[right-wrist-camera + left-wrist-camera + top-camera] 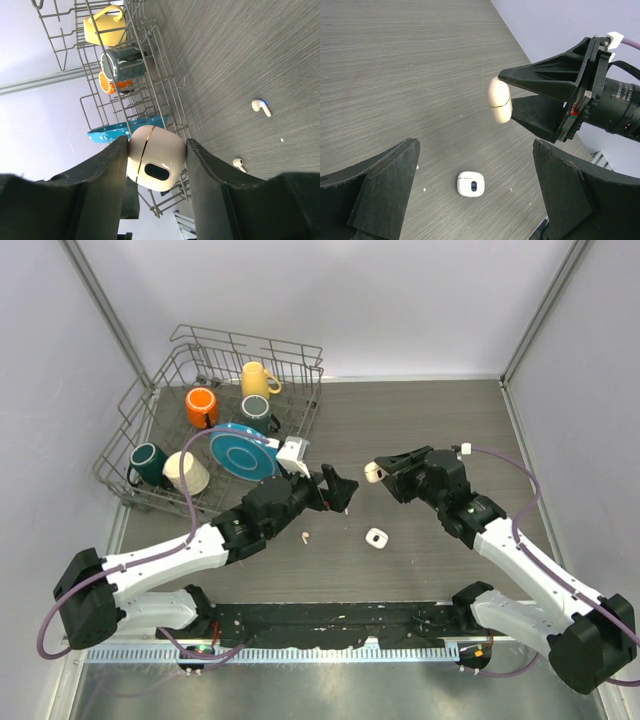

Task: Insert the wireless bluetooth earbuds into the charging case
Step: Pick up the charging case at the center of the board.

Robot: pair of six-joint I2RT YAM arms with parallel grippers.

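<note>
My right gripper [386, 469] is shut on a cream charging case [372, 472] with a gold seam and holds it closed above the table; the case fills the space between my fingers in the right wrist view [154, 162]. My left gripper [340, 490] is open and empty, just left of it. In the left wrist view the cream case [499, 100] hangs in front, and a second, white closed case [470, 183] lies on the table between my fingers. That white case also shows in the top view [376, 537]. Two white earbuds lie on the table. Two earbuds [261, 107] [239, 163] show in the right wrist view.
A wire dish rack [180, 350] stands at the back left. It holds a yellow mug [258, 378], an orange mug [202, 406], a grey mug [256, 410], a dark green mug [148, 462], a cream mug [187, 472] and a blue plate [243, 450].
</note>
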